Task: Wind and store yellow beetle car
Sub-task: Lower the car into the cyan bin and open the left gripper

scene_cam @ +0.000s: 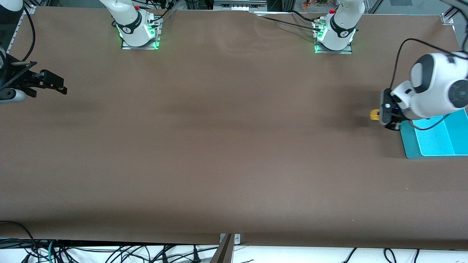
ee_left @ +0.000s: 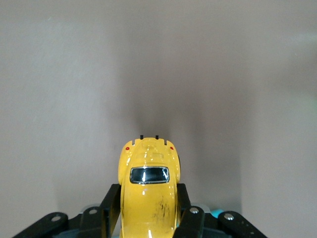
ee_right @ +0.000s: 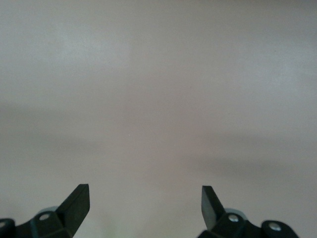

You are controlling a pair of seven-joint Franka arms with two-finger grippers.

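Left claw [ee_left: 147,218] pinching the yellow beetle car [scene_cam: 374,114] beside the teal tray [scene_cam: 435,140]; right claw [ee_right: 145,203] spread, waiting; the narrow side grip could let the car slip.

Landmark = tray [scene_cam: 409,146], on table [scene_cam: 219,146] at left arm's end. Left gripper [scene_cam: 380,116] just beside tray, toward right arm's end from it, clamped on car [scene_cam: 374,115]; car sticks out past fingers [ee_left: 111,208], away from tray. Right gripper [scene_cam: 55,84] well apart from tray, over table's other end, waiting, fingers spread.
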